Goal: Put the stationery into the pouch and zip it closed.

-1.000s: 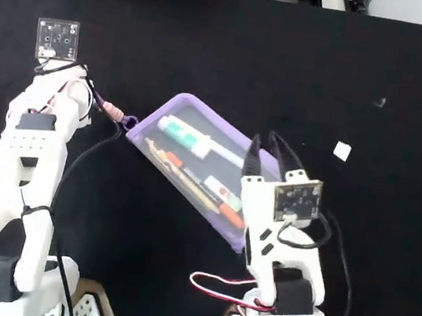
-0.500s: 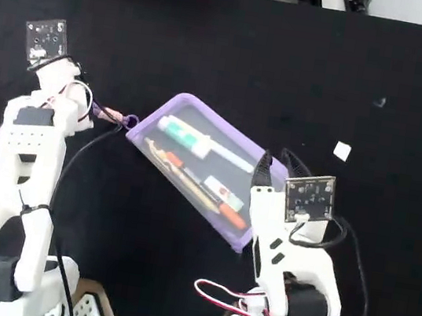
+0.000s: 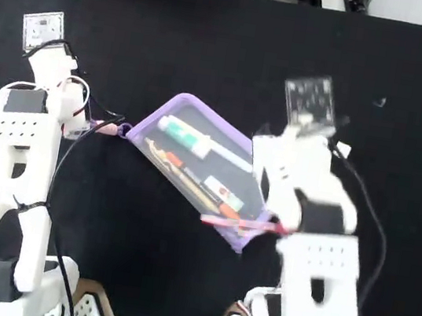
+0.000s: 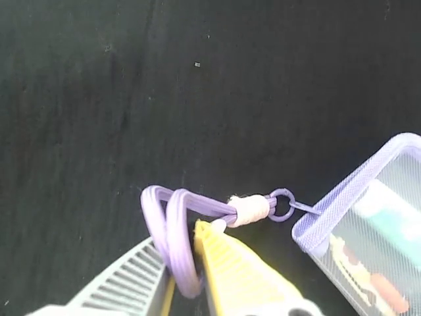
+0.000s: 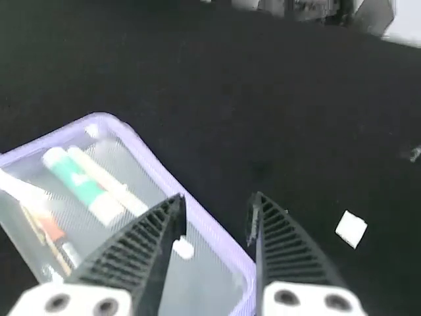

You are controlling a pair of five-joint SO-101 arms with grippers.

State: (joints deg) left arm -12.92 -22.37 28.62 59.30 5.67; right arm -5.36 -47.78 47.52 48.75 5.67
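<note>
A purple-edged clear pouch (image 3: 194,163) lies slanted at the table's middle. Through its side show a green-and-white glue stick (image 3: 186,136), an orange pen (image 3: 224,205) and other stationery. Its purple cord loop (image 4: 172,230) hangs from a ring (image 4: 281,203) at the pouch's left corner (image 4: 355,210). My left gripper (image 4: 177,240) is shut on that loop, just left of the pouch (image 3: 81,124). My right gripper (image 5: 214,207) hovers open above the pouch's right end (image 5: 197,230), with nothing between its black fingers (image 5: 148,230). The glue stick (image 5: 79,174) lies to the left of it.
A small white scrap (image 5: 350,228) lies on the black table (image 3: 212,47) to the right of the pouch. The right arm (image 3: 302,187) rises over the pouch's right end. Pale cloth shows beyond the table's far edge.
The right arm has turned its gripper over the pouch's right end. The left arm has drawn the loop slightly nearer.
</note>
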